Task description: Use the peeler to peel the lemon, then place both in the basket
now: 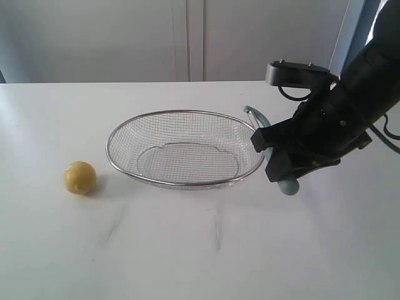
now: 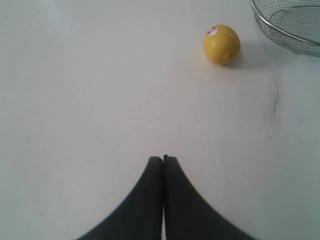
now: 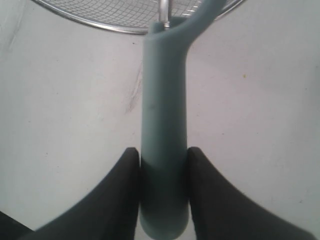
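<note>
Yellow lemon sits on the white table, left of the wire-mesh basket, apart | left gripper closed tight, empty, over bare table | right gripper clamps teal peeler handle beside basket's right rim, blade end at rim

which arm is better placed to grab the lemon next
Left. The lemon sits left of the basket, in front of the left gripper, which is shut and empty. The right gripper is shut on the peeler on the basket's other side.
</note>
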Robot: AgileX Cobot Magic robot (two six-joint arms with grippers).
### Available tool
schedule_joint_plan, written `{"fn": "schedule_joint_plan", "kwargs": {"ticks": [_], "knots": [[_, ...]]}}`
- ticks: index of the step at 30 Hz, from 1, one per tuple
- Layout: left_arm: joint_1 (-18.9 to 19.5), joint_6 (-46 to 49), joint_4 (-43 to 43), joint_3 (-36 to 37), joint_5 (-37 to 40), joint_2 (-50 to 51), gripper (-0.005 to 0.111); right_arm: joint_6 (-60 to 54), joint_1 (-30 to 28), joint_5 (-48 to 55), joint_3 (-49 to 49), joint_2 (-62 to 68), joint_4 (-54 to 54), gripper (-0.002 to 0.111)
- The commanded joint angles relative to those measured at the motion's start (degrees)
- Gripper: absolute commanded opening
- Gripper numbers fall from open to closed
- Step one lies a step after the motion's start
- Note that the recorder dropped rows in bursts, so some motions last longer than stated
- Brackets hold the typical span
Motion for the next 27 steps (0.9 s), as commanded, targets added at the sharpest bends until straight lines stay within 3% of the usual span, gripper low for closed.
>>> {"fn": "schedule_joint_plan", "kwargs": {"ticks": [1, 12, 27], "knots": [[-0.08, -0.16, -0.02, -0.61, 0.02, 0.15, 0.000, -0.37, -0.66, -0.31, 0.35, -0.63, 0.33, 0.000], [-0.08, 0.13, -0.02, -1.32, 2.25, 0.81, 0.000, -0.37, -0.66, -1.28, 0.35, -0.63, 0.33, 0.000], [-0.08, 0.28, -0.37, -4.27, 3.84, 13.78, 0.000, -0.37, -0.66, -1.42, 0.35, -0.63, 0.33, 0.000]]}}
